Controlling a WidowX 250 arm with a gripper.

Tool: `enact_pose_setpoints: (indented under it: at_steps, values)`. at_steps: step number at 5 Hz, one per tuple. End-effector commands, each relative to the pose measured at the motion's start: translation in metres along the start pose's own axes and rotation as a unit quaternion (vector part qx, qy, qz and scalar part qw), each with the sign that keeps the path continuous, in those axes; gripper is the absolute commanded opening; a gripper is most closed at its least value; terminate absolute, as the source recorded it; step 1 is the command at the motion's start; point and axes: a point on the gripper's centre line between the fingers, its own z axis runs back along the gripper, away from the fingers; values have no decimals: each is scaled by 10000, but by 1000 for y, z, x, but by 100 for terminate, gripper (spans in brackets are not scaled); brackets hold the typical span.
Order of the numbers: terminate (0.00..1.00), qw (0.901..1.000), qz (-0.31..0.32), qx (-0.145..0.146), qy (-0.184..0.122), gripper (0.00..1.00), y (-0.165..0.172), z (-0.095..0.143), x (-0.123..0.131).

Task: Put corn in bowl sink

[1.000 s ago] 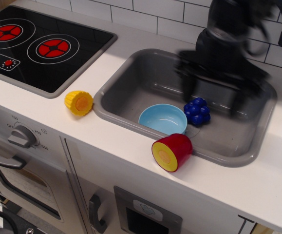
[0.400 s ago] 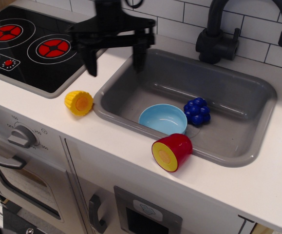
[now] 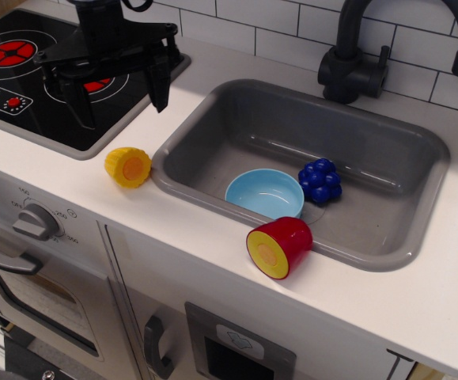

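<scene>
The grey plastic rectangular sink (image 3: 387,170) holds a small light-blue plastic bowl (image 3: 264,192), empty, beside a blue knobbly berry toy (image 3: 320,181), while the stubby yellow ribbed corn (image 3: 128,167) lies on the white table (image 3: 418,293) near its front edge, below the spread black pincer (image 3: 116,91).

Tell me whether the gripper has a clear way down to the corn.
Probably yes: the gripper hangs open above and behind the corn, which lies alone on the counter beside the sink.

corn (image 3: 128,167) yellow, ribbed | bowl (image 3: 264,192) light-blue | sink (image 3: 387,158) grey | claw (image 3: 120,92) black
</scene>
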Motion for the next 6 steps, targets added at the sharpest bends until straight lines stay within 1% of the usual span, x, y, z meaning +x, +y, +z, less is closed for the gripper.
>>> enact_pose_setpoints:
  at_steps: [1, 2, 3, 5, 6]
  values:
    - [0, 9994, 298, 144, -131, 100, 4, -14, -10]
    - [0, 9986, 498, 143, -125, 100, 3, -24, -15]
    - [0, 9985, 463, 238, -176, 100, 0, -33, -20]
    - [0, 9982, 548, 198, -169, 100, -3, -42, -26]
    - [0, 9977, 598, 248, -184, 100, -4, -48, -26]
